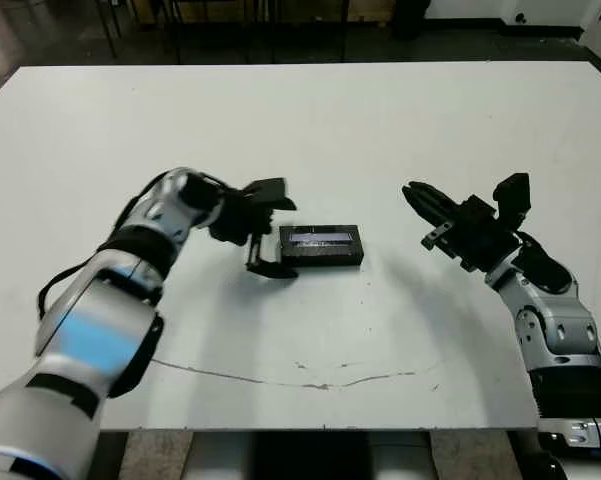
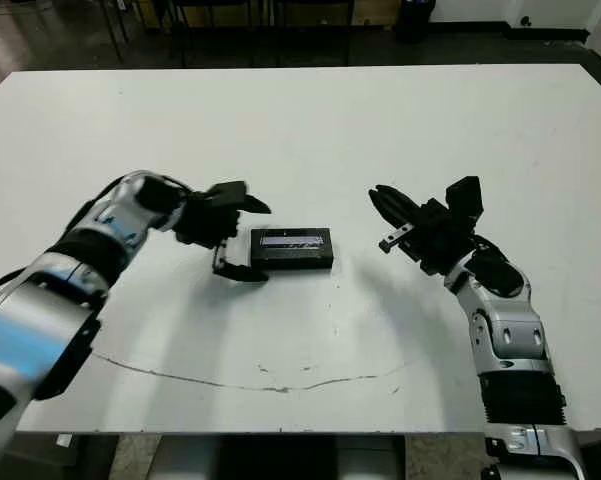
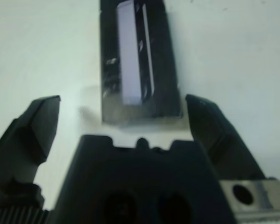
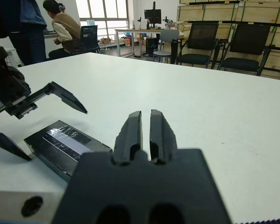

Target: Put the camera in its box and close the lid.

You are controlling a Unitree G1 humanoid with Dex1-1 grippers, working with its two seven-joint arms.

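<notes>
The lid [image 1: 321,240], flat and black with a pale glossy strip, lies on top of the box [image 1: 325,258], whose black side walls show beneath it at the table's middle. The camera is hidden. My left gripper [image 1: 292,238] is open, one finger on each side of the box's left end, and neither visibly touches it. In the left wrist view the lid [image 3: 137,60] lies just beyond the left gripper [image 3: 123,100]. My right gripper [image 1: 412,192] hovers to the right of the box, shut on nothing; its fingers [image 4: 135,130] are pressed together.
The white table [image 1: 310,120] stretches bare on all sides of the box. A thin dark line [image 1: 300,378] runs across it near the front edge. Beyond the far edge are people [image 4: 65,28] and black chairs [image 4: 200,44].
</notes>
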